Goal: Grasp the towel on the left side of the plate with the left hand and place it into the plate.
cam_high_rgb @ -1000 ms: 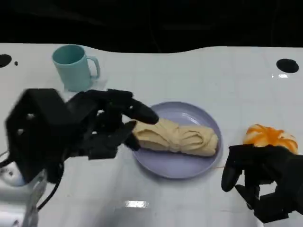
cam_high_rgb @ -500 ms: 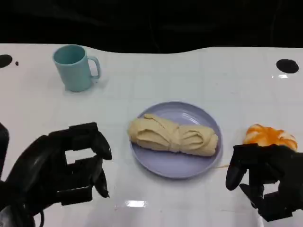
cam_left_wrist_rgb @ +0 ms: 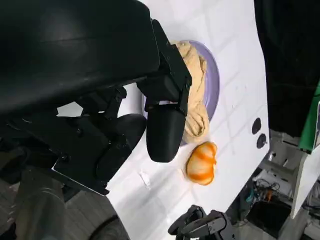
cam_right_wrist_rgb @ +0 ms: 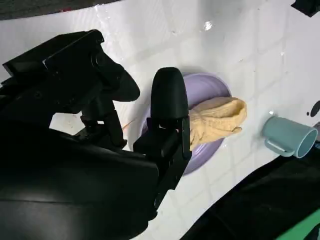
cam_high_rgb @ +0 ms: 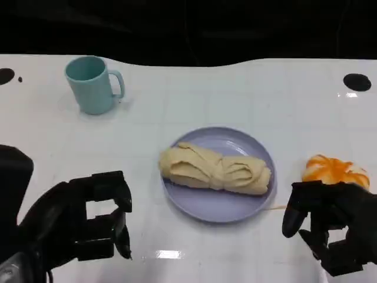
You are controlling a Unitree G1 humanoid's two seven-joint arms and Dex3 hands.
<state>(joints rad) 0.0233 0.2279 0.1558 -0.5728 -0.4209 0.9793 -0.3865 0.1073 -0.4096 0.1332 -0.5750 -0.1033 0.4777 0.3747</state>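
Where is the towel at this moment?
In the head view the towel lies across the middle of the purple plate at the table's centre, between the cup at the far left and the orange thing on the right.

Towel in the plate

The beige towel [cam_high_rgb: 215, 171], rolled and creased, lies lengthwise across the round lavender plate [cam_high_rgb: 222, 209], one end overhanging the rim nearest the left hand [cam_high_rgb: 82, 221]. Both sit ahead of that hand, apart from its fingers.
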